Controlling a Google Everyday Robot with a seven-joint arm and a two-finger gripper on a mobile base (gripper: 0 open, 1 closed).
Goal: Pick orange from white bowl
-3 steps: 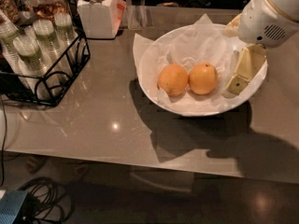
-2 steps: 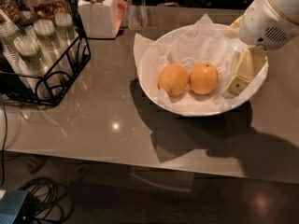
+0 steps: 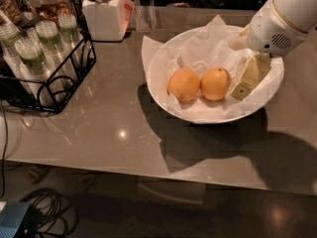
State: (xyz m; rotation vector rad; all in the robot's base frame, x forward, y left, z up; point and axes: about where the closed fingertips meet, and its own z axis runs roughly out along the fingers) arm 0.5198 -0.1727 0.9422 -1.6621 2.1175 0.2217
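The white bowl, lined with crinkled white paper, sits on the grey table right of centre. Two fruits lie in it side by side. The orange is the right one, brighter, with a dark stem dot at its upper right. The duller, peach-toned orange lies to its left, touching it. My gripper hangs over the bowl's right side on a white wrist. It is open and empty. Its lower cream finger points down-left, its tip just right of the orange.
A white lidded jar stands at the back, left of the bowl. A black wire rack with several capped bottles stands at the left edge. Cables lie on the floor below the table's front edge.
My gripper has shifted slightly left, closer to the orange. Both fruits and the bowl have not moved.
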